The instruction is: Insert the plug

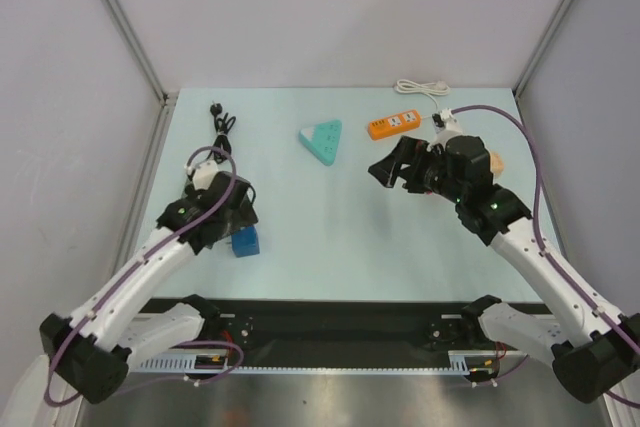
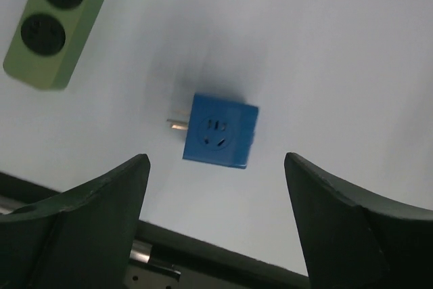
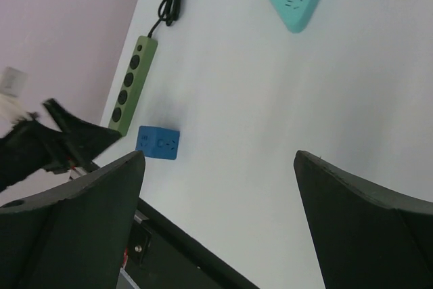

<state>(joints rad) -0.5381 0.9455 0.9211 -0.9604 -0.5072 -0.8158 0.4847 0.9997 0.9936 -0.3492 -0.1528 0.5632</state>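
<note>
Plug (image 1: 217,109) lying free, left pincer (image 2: 216,167) spread over blue adapter (image 2: 220,130), right pincer (image 3: 220,160) spread, orange strip (image 1: 393,126) label illegible.

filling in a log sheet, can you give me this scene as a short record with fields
plug: black plug on a looped cord, lying far left on the table, nothing touching it
left gripper: left gripper open, above the blue cube adapter, not gripping it
right gripper: right gripper open, empty, above the table
sockets in view: green strip, teal triangular strip, orange strip
task state: plug not yet picked up
</note>
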